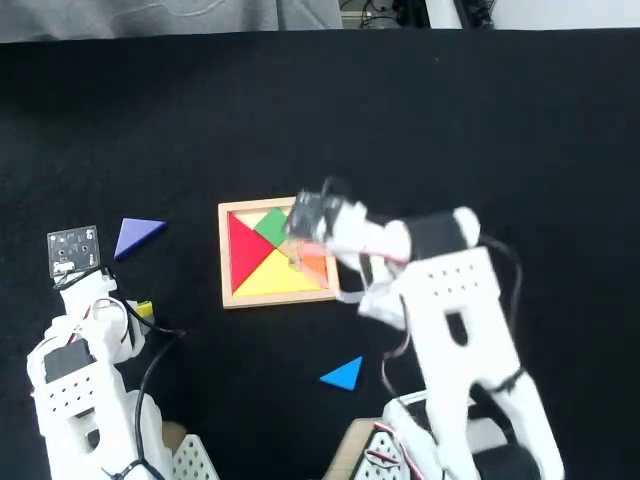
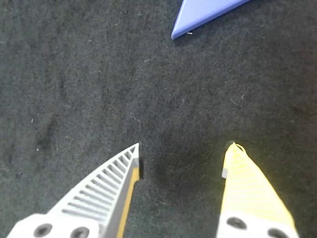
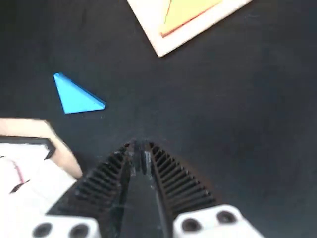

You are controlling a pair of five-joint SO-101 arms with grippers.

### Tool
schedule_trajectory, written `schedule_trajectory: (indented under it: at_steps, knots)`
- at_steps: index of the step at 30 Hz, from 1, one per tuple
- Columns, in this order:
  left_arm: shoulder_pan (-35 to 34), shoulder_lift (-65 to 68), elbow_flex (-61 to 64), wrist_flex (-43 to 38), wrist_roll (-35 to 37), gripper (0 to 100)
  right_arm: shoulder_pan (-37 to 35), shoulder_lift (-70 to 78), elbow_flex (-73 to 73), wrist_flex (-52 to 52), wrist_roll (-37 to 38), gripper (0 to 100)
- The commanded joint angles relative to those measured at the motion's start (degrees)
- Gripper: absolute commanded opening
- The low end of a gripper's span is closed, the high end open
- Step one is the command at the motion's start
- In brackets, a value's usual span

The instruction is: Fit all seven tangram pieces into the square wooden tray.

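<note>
A square wooden tray (image 1: 224, 260) sits mid-table on a black cloth (image 1: 450, 120), holding a red triangle (image 1: 243, 250), green piece (image 1: 272, 226), yellow triangle (image 1: 275, 277) and orange piece (image 1: 316, 266). A purple wooden triangle (image 1: 135, 236) lies at the tray's 9 o'clock and a blue wooden triangle (image 1: 344, 374) at its 5 o'clock, both well apart from it. The right gripper (image 3: 141, 148) has its jaws pressed together on nothing, over cloth near a tray corner, while the left gripper (image 2: 184, 151) is spread wide over bare cloth near the purple triangle.

Black felt table (image 1: 480, 120), evenly lit, flecked with pale lint. Up at eleven o'clock, a grey cloth (image 1: 150, 15) runs along the far edge. At one o'clock, dark cables (image 1: 400, 12) beside a white surface (image 1: 560, 12). Down at six, a tan board (image 1: 343, 455).
</note>
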Motion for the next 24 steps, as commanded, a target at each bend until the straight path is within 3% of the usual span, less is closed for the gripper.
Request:
schedule_trajectory:
  at_steps: [1, 4, 7, 12, 17, 24]
  knots:
    - [0.31, -0.62, -0.13, -0.7, -0.09, 27, -0.97, -6.81, 13.49, -10.02, 2.29, 1.1]
    - [0.31, -0.62, -0.13, -0.7, -0.09, 27, -2.37, -9.01, 17.01, -9.67, 3.69, 1.2]
    - [0.31, -0.62, -0.13, -0.7, -0.09, 27, -6.95, -9.89, 18.68, -2.9, 9.93, 3.4]
    - [0.22, -0.62, -0.13, -0.7, -0.09, 27, -17.05, -9.8, 21.76, 1.05, 11.34, 20.4]
    - [0.22, -0.62, -0.13, -0.7, -0.09, 27, -22.86, -9.54, 27.38, -5.36, 11.34, 31.8]
    - [0.22, -0.62, -0.13, -0.7, -0.09, 27, -24.18, -9.54, 33.8, -15.91, 7.12, 32.5]
